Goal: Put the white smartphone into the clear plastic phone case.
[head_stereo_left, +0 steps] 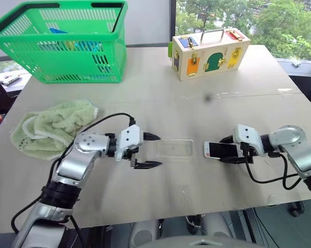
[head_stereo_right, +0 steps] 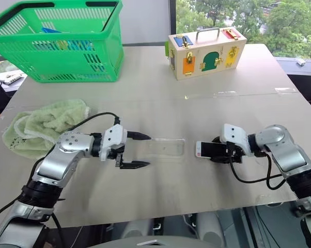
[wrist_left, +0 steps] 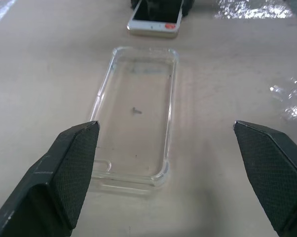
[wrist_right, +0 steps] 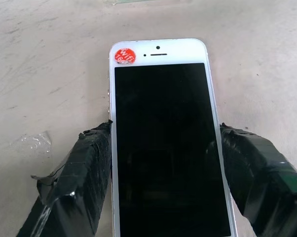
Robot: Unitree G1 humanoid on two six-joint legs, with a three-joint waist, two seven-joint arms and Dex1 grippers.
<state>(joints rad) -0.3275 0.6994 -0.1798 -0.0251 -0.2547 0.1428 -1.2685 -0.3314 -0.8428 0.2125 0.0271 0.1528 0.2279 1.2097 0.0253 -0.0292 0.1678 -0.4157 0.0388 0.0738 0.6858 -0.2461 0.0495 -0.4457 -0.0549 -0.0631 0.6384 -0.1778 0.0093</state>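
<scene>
The phone (wrist_right: 166, 143) runs off the bottom edge of the right wrist view, so its home-button end is out of sight there. Seen from the head, its far end is covered by the right gripper (head_stereo_left: 237, 151). The basket (head_stereo_left: 67, 41) is cut by the picture's top edge, and its blue contents are too screened to identify.

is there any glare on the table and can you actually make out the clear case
Left eye view: no bright window glare streaks the table past the clear case, which reads only as a faint outline. Left wrist view: the case's rim is crisp between the open left gripper fingers. Right wrist view: the phone screen is dark, with faint reflections.
</scene>
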